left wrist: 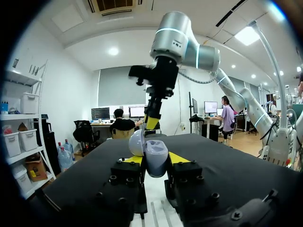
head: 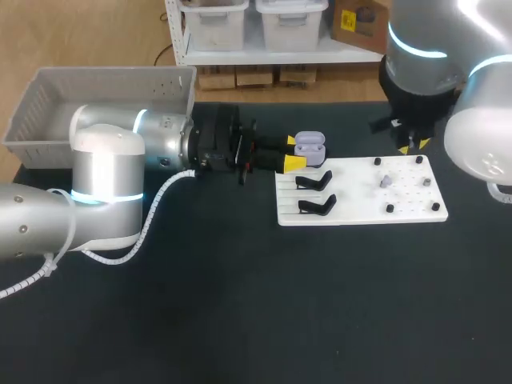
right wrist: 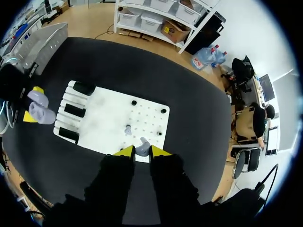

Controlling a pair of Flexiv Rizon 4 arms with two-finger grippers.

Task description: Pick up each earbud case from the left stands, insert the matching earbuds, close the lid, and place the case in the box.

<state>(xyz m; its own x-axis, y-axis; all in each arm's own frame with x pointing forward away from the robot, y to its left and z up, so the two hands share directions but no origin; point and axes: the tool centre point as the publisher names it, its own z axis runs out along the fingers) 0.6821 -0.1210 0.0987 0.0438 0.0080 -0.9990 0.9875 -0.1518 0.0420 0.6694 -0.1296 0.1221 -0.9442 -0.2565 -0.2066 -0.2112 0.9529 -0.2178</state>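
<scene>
No legible text, label or number appears on anything.

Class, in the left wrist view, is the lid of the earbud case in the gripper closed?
No, the earbud case held in the left gripper has its lid flipped open.

1. The box (head: 112, 74) stands at the back left of the table (head: 240, 320); the board (head: 360, 210) lies right of the middle.
2. Three stands (head: 316, 180) sit on the left part of the board, a loose earbud (head: 385, 181) on its right part.
3. The left gripper (head: 298, 152) holds the case (head: 310, 144) just behind the stands.
4. The right gripper (right wrist: 140, 151), over the back edge of the board, grips a second earbud (right wrist: 143, 144).
</scene>
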